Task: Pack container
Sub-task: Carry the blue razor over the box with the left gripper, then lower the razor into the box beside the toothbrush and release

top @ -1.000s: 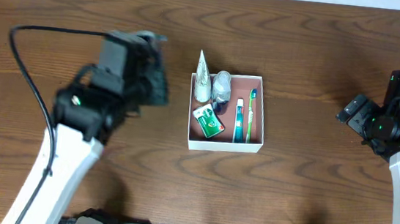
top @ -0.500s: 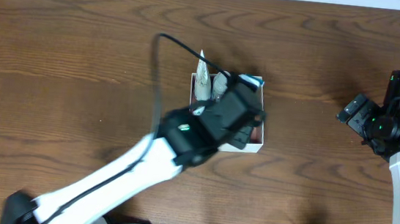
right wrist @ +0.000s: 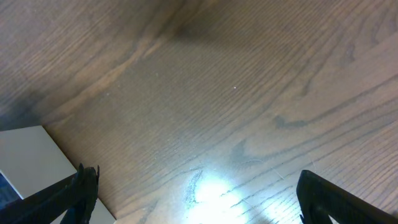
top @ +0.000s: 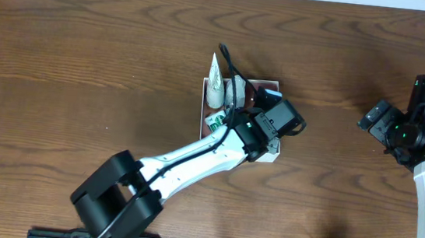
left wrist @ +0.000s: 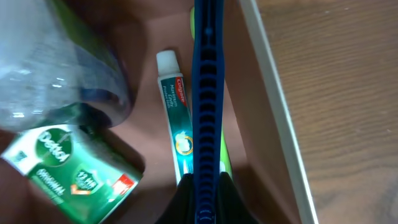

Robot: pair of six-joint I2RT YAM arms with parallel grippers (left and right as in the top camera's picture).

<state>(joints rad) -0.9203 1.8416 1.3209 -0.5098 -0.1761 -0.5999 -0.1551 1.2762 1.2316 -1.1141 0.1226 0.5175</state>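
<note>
The container (top: 201,124) is a shallow white-walled box with a pinkish-brown floor (left wrist: 245,130), lying mid-table. My left gripper (top: 278,124) hovers over its right half and covers much of it. In the left wrist view the left gripper (left wrist: 205,183) is shut on a long dark blue ridged item (left wrist: 205,93), which points along the box above the floor. Under it lie a toothpaste tube (left wrist: 174,112) and a sliver of a green toothbrush (left wrist: 225,163). My right gripper (top: 377,119) stays far right, open over bare wood (right wrist: 199,205).
A green soap box (left wrist: 68,171) and a clear bottle (left wrist: 50,68) fill the container's left side. A white tube (top: 215,84) leans at its top left corner. The box's right wall (left wrist: 273,106) runs close beside the blue item. A white surface (right wrist: 31,155) shows left of the right gripper.
My left arm has swung from the table's left side across to above the container, the blue item in its grip. The right arm has not moved.
</note>
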